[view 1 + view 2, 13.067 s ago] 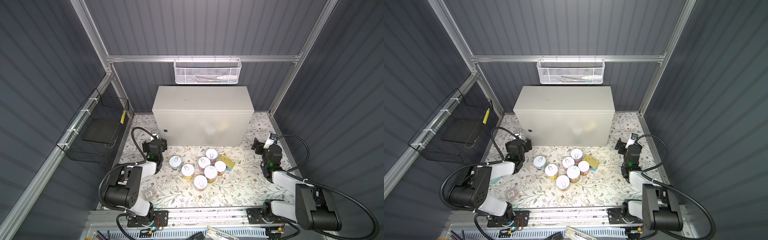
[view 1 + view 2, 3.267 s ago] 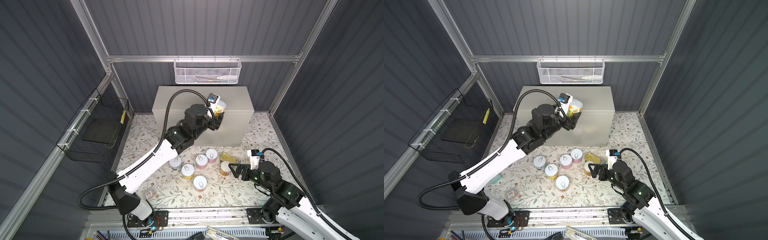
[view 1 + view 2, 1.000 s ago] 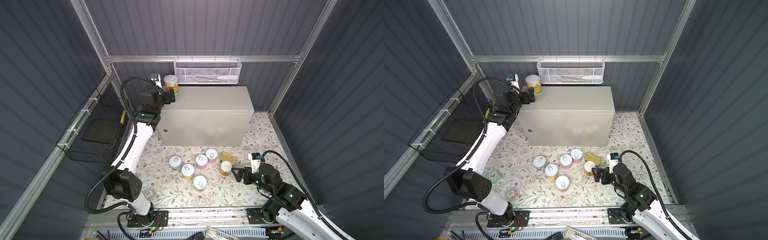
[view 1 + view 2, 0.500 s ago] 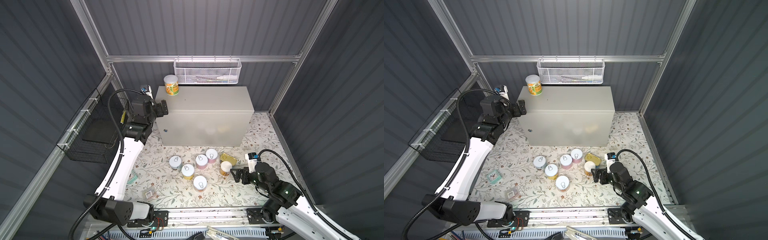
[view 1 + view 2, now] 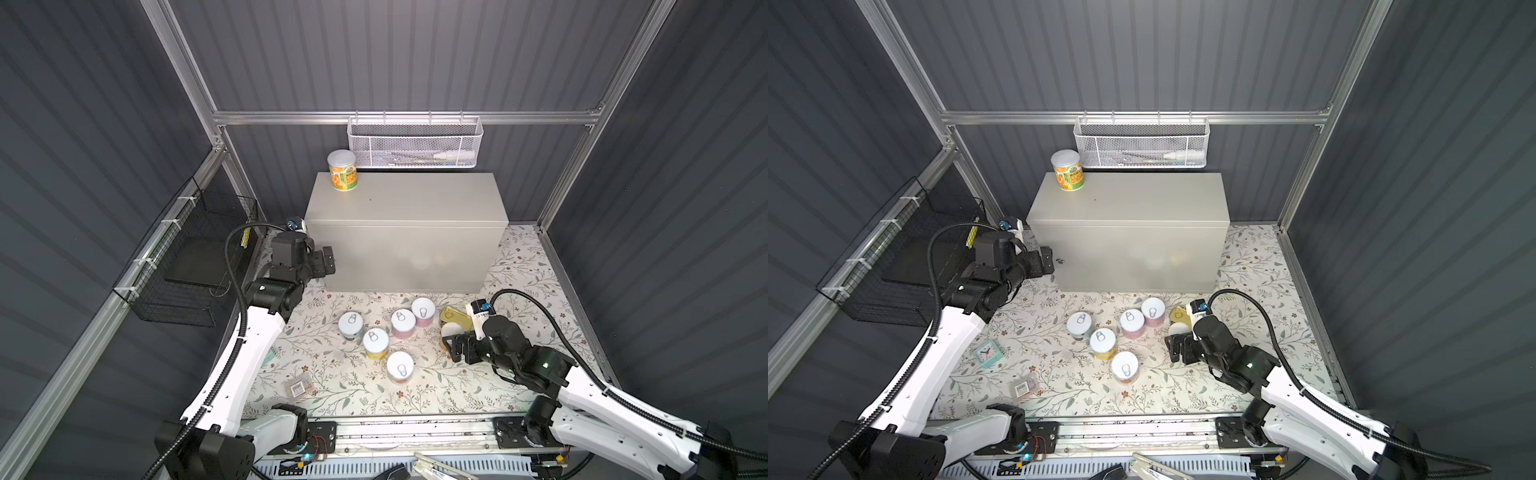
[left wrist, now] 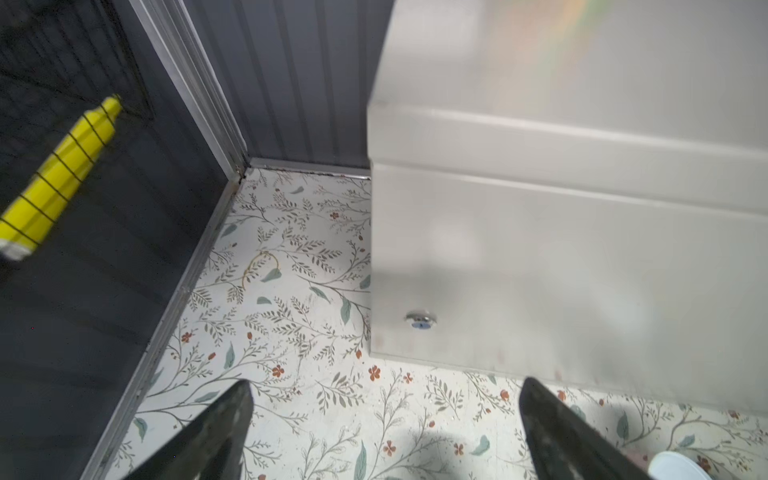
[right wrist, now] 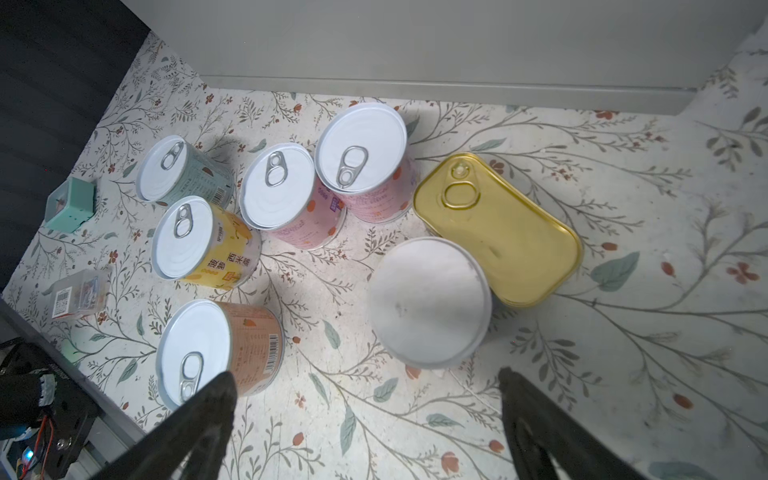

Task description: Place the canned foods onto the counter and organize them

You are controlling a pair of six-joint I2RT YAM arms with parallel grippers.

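Now one orange-labelled can (image 5: pixel 343 170) with a white top stands upright at the back left corner of the boxy beige table (image 5: pixel 415 199). Six more round cans (image 5: pixel 401 365) and a gold tin (image 7: pixel 498 228) cluster on the floral mat (image 5: pixel 332 386) in front. The left fingers (image 6: pixel 208 440) and right fingers (image 7: pixel 195 424) gape empty.

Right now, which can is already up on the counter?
The orange-labelled can, standing at the counter's far left corner; all the others stand on the floral mat below.

Plain-top can (image 5: pixel 449 330) partly hidden behind right claw (image 5: pixel 451 350); mesh basket (image 5: pixel 415 145) contents indistinct.
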